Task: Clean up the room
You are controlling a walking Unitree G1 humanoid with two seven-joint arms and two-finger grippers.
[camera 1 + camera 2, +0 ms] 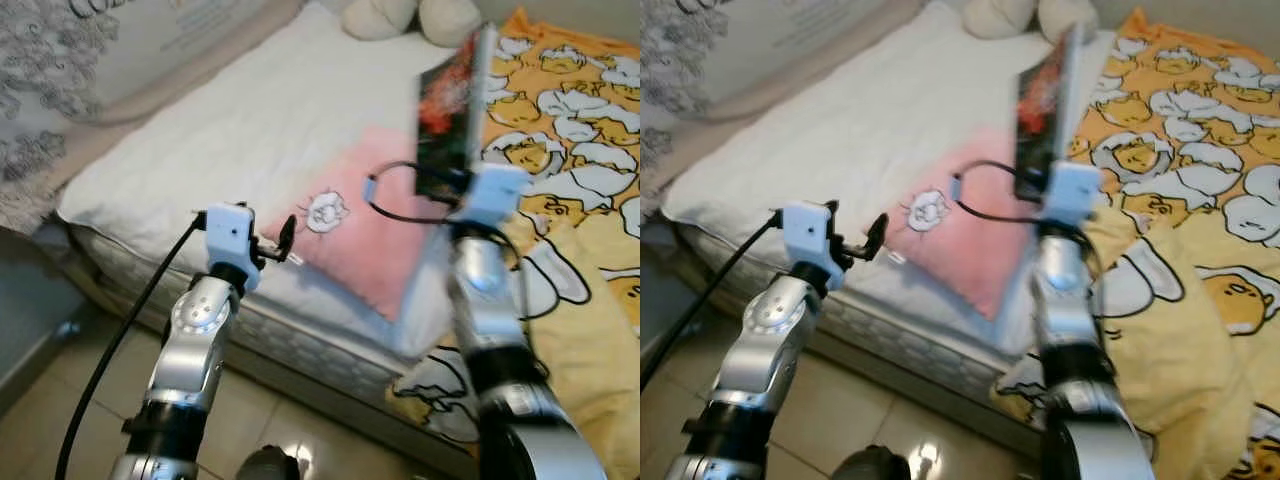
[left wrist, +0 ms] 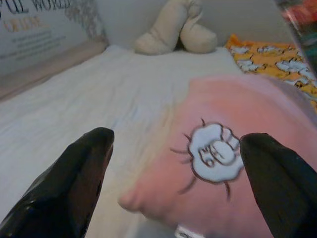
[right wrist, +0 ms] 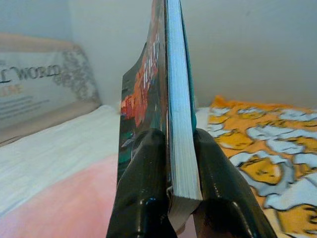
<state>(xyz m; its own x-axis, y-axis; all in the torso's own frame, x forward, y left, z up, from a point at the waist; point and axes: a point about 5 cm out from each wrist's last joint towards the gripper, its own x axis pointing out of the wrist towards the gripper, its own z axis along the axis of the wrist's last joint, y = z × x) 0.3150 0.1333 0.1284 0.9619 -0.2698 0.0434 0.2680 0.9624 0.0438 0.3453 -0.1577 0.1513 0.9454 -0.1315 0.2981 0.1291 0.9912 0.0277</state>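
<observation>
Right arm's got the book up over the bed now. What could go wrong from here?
1. The right gripper pinches the book only at its lower edge, upright; it could tip or slip out when the arm swings.
2. The front cover bows away from the pages, so the pinch may crease it.
3. The left gripper is open close over the pink pillow and could snag it.

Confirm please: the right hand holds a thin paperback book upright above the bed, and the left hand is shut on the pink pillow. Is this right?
One detail is wrong: the left hand is open, its black fingers apart, only near the pink pillow with the white sheep patch, as the left wrist view shows. The right hand does hold the thin paperback book upright.
</observation>
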